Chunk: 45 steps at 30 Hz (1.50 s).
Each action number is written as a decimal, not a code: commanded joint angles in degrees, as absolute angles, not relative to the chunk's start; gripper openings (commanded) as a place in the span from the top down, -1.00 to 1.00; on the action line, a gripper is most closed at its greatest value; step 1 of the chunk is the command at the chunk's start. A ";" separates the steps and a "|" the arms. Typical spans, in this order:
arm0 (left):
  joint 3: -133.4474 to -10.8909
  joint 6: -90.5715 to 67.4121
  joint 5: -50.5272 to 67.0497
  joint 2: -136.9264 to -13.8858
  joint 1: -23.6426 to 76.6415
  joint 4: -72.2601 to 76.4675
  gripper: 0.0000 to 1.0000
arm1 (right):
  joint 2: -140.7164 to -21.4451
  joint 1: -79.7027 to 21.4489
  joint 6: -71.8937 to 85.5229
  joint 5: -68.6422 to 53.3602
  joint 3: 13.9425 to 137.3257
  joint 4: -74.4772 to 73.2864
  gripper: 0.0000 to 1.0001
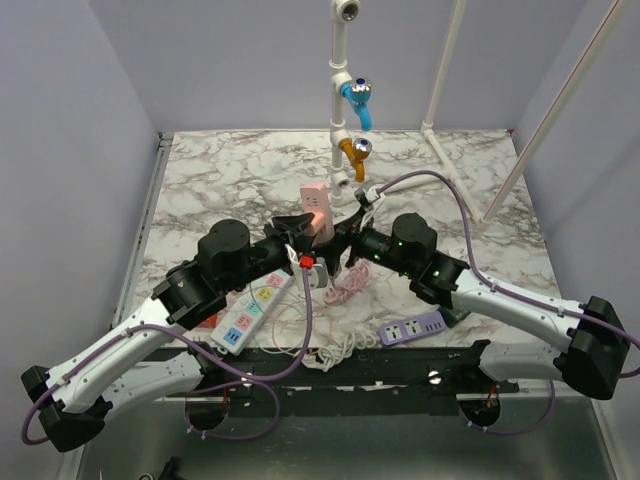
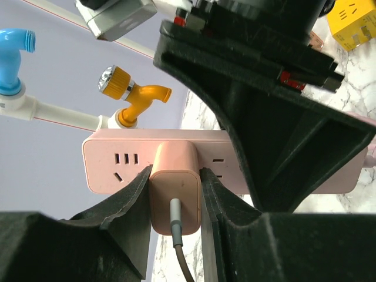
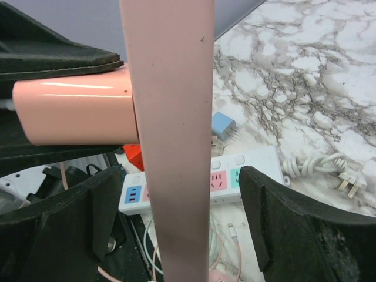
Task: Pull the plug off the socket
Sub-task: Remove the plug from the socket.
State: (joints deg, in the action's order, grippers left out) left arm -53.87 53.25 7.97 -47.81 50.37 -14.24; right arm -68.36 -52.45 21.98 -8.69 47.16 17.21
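Observation:
A pink power strip [image 1: 316, 208] stands raised above the marble table between both grippers. It also shows in the left wrist view [image 2: 111, 164] and the right wrist view [image 3: 170, 147]. A pink plug [image 2: 174, 197] with a grey cable sits in its socket and sticks out to the left in the right wrist view [image 3: 76, 111]. My left gripper [image 1: 300, 224] [image 2: 174, 176] is shut on the plug, one finger on each side. My right gripper [image 1: 345, 228] [image 3: 179, 200] is open around the strip, with gaps on both sides.
A white strip with coloured sockets [image 1: 250, 310] [image 3: 247, 170] and a purple strip [image 1: 412, 328] lie near the front. A blue adapter [image 3: 223, 125], a coiled white cable [image 3: 311, 167] and a pink cable [image 1: 345, 285] lie on the table. A pipe stand with blue tap [image 1: 357, 98] and yellow tap [image 1: 352, 150] [image 2: 138, 97] stands behind.

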 commanded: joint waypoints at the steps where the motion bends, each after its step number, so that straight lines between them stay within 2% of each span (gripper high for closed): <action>1: -57.35 49.95 8.18 -45.73 50.38 -11.75 1.00 | -70.63 -52.70 20.39 -11.05 47.75 25.72 -0.69; 7: -58.09 49.48 8.26 -44.97 50.38 -12.37 1.00 | -70.42 -52.62 21.12 -11.93 44.16 31.41 -0.29; 13: -57.60 49.12 8.47 -44.42 50.41 -11.94 1.00 | -69.91 -52.67 21.96 -12.96 42.87 33.00 0.39; 20: -56.64 49.66 8.89 -44.38 50.39 -11.61 1.00 | -69.92 -52.65 23.25 -9.96 44.29 30.16 0.99; 30: -55.05 50.31 9.85 -44.65 50.53 -11.16 1.00 | -68.87 -52.65 25.72 5.35 47.20 15.79 0.99; 37: -55.96 50.65 9.62 -45.05 50.78 -11.94 1.00 | -67.09 -52.56 26.46 15.54 45.42 12.55 0.99; 45: -56.59 50.11 9.89 -44.65 51.37 -12.81 1.00 | -67.58 -51.04 27.02 16.73 45.11 11.55 0.99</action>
